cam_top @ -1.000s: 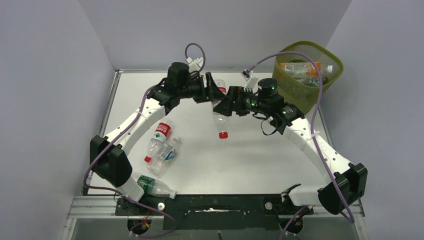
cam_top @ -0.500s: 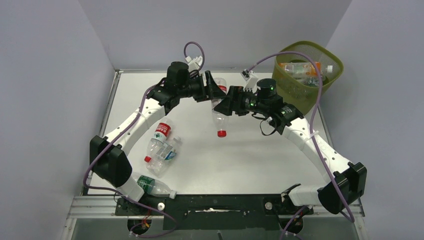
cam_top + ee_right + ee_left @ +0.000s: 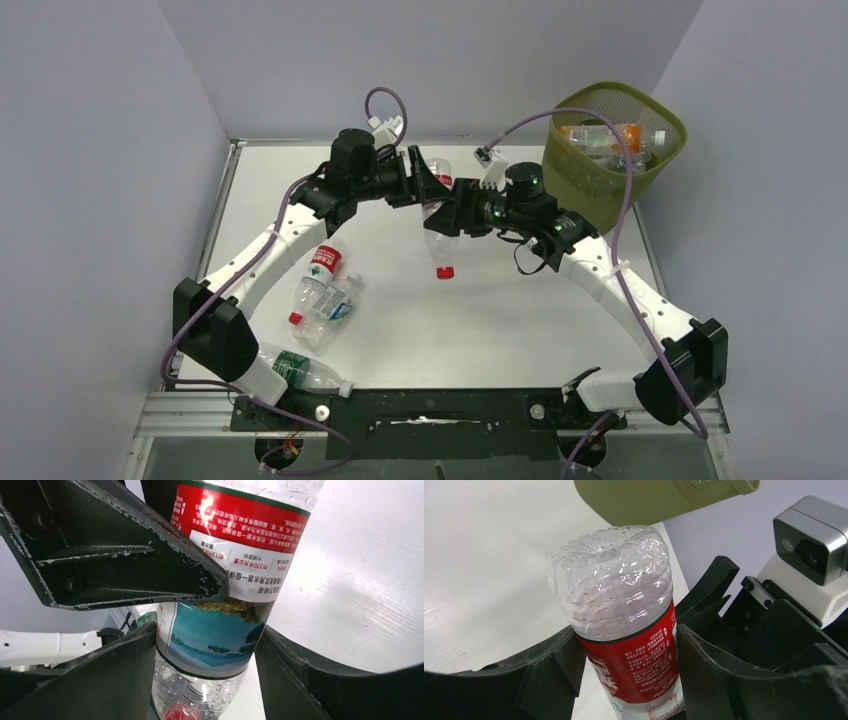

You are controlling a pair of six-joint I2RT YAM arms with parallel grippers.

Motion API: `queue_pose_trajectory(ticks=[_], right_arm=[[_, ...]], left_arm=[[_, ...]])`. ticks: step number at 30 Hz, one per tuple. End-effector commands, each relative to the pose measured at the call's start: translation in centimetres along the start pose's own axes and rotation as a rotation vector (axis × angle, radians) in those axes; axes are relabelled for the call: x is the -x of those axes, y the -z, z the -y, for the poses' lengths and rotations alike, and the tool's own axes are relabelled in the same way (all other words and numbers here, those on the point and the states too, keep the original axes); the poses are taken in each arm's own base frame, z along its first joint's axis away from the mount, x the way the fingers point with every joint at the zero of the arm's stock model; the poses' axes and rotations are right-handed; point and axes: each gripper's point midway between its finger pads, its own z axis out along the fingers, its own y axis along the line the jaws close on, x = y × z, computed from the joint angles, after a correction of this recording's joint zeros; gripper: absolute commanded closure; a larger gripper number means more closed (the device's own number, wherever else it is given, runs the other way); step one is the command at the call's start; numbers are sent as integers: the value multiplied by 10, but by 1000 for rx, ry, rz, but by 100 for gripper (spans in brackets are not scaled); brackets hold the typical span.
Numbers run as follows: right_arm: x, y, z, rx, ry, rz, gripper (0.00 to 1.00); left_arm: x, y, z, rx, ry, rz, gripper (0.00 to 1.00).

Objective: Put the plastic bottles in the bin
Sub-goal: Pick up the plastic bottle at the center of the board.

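A clear plastic bottle (image 3: 440,238) with a red label hangs cap down above the middle of the table, held between both grippers. My left gripper (image 3: 435,187) is shut on its red label, with the bottle's base up (image 3: 614,580) and the jaws (image 3: 630,650) pressed on both sides. My right gripper (image 3: 447,214) is shut on the same bottle lower down, on the blue part of the label (image 3: 215,635), its midpoint (image 3: 207,652) just above the red cap. The olive-green mesh bin (image 3: 590,180) stands at the far right with several bottles (image 3: 600,138) inside.
Two bottles lie at the left of the table, one red-labelled (image 3: 322,266) and one clear (image 3: 335,308). A green-labelled bottle (image 3: 300,368) lies by the left arm's base. The bin's wall (image 3: 664,500) shows beyond the held bottle in the left wrist view.
My right gripper has closed on the bottle beside the left gripper. The bottle has stayed in the air, in nearly the same place.
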Motion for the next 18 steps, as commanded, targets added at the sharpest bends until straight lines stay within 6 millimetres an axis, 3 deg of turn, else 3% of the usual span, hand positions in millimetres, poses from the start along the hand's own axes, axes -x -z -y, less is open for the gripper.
queue_pose_trajectory(ticks=[1,5,8,18], right_arm=[[-9,-1,-6,3,16,27,42],[-30,0,-6,-1,-7,21,46],[-42,2,-4,-8,-27,23,47],[-65,7,7,-33,-51,26,49]], left_arm=[[-4,20,46,-150,-42,11,45],[-18,24,39,-150,-44,-8,37],[-22,27,36,-141,-59,-15,20],[-18,23,26,-89,-81,-24,16]])
